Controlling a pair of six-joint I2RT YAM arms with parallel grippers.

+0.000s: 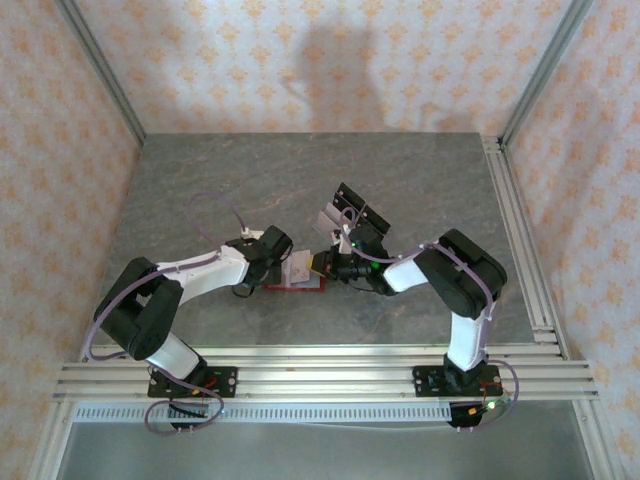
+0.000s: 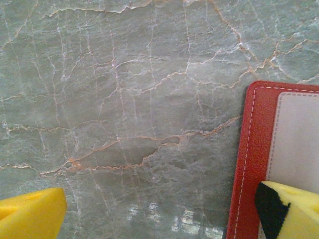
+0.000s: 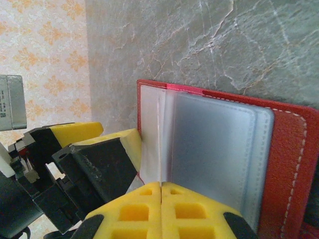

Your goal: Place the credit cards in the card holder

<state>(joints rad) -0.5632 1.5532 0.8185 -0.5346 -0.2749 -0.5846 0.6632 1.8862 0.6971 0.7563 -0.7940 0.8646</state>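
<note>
Two claws sit at your open card holder (image 3: 294, 149): left gripper (image 2: 159, 214) spread wide, one fingertip (image 2: 294, 214) over its pale lining (image 2: 299, 139); right gripper (image 3: 160, 196) pinched shut against the clear sleeves (image 3: 214, 149).

Grey veined marble tabletop (image 1: 250, 180), orange-patterned wallpaper walls (image 1: 300, 60), aluminium rails (image 1: 320, 365), pale cards (image 1: 352, 203) in a black rack.

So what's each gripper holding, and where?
Left gripper open, holding nothing. Right gripper seems shut on a thin pale sheet, at its near edge, inside the card holder.
</note>
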